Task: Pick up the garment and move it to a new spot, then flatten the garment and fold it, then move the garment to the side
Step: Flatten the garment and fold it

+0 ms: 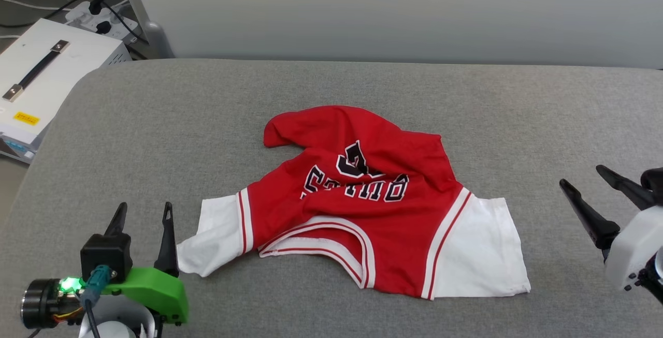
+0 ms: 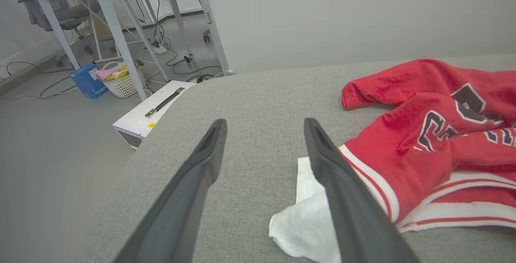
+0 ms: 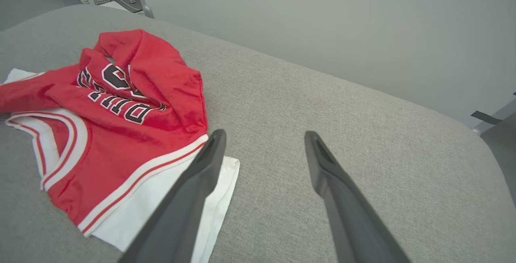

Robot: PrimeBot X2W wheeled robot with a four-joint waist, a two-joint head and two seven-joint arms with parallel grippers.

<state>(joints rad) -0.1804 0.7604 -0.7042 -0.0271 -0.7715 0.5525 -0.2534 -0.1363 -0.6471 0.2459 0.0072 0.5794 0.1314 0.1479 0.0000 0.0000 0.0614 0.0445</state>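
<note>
The garment [image 1: 362, 198] is a red jersey with white sleeves, lying crumpled on the grey table [image 1: 207, 110] near the middle. Its hem end is bunched and folded over the black lettering; the striped neckline faces the front edge. My left gripper [image 1: 145, 211] stands open at the lower left, just left of the garment's left white sleeve [image 1: 212, 239], holding nothing. In the left wrist view the garment [image 2: 423, 134] lies to the right of the gripper [image 2: 264, 124]. My right gripper [image 1: 582, 175] is open at the right edge, apart from the right sleeve [image 1: 481, 250]. The garment [image 3: 121, 106] lies left of that gripper [image 3: 264, 134].
A white box [image 1: 46, 74] with a dark handle stands on the floor off the table's left corner, beside a power strip [image 1: 101, 17] and cables. A grey wall runs behind the table. Table legs, a basket [image 2: 123, 79] and a blue box [image 2: 86, 81] are on the floor beyond.
</note>
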